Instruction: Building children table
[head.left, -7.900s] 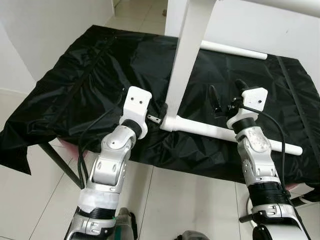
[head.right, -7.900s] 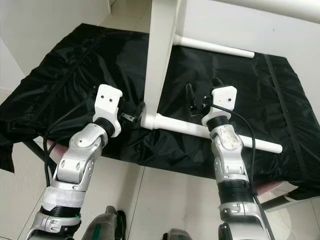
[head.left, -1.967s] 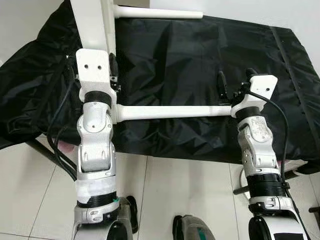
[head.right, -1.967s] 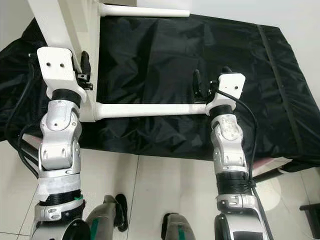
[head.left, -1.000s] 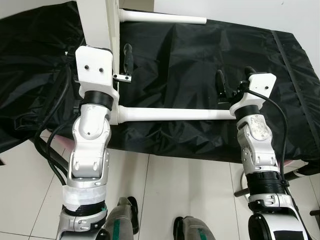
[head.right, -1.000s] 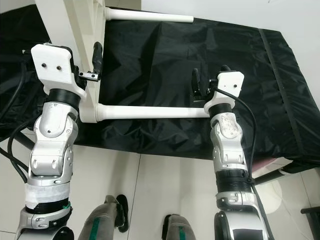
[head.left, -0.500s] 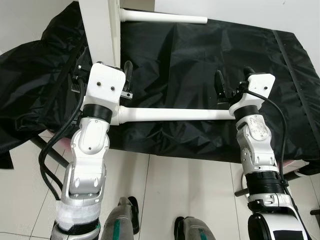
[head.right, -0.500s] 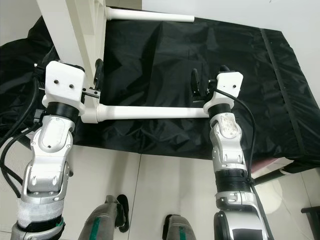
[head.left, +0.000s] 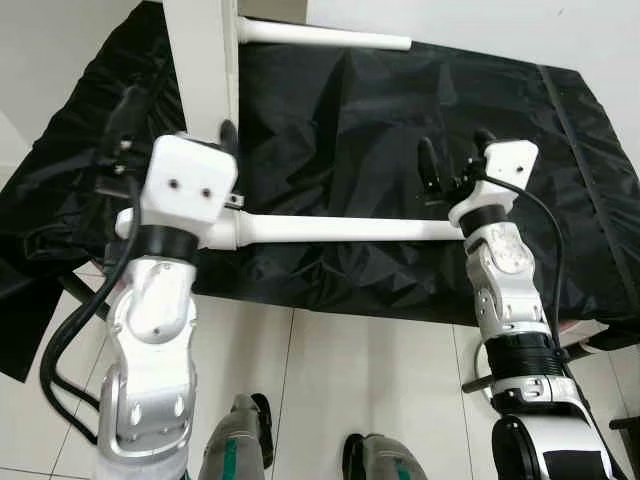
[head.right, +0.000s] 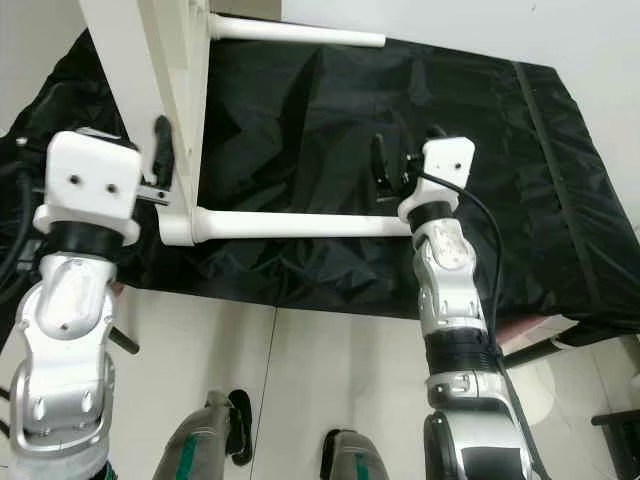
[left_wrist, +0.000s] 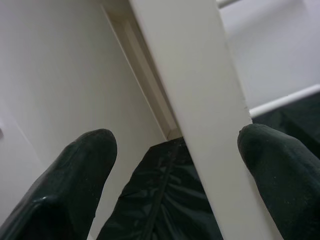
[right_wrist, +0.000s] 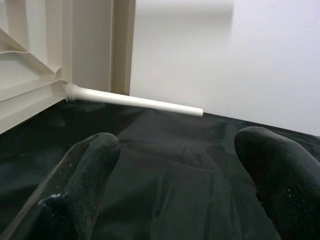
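White table frame stands on its side on a black cloth, its top cut off by the upper edge so full shape is unclear. Near leg lies horizontal across the cloth's front, between the two arms; far leg sticks out horizontally at the back. L gripper sits at the frame's corner where the near leg joins; fingers wide apart, frame's upright edge running between them in the wrist view, close to one finger, contact can't be confirmed; nothing clamped. From the head cams that joint is in plain view, just right of the L wrist housing. R gripper is just behind the near leg's free end, fingers spread and pointing up/away, holding nothing; wrist cam looks over the cloth toward the far leg and frame. The leg's tip is hidden behind the R wrist. Cloth drapes over a support, mostly hidden. Robot's feet on tile below, partly cropped.
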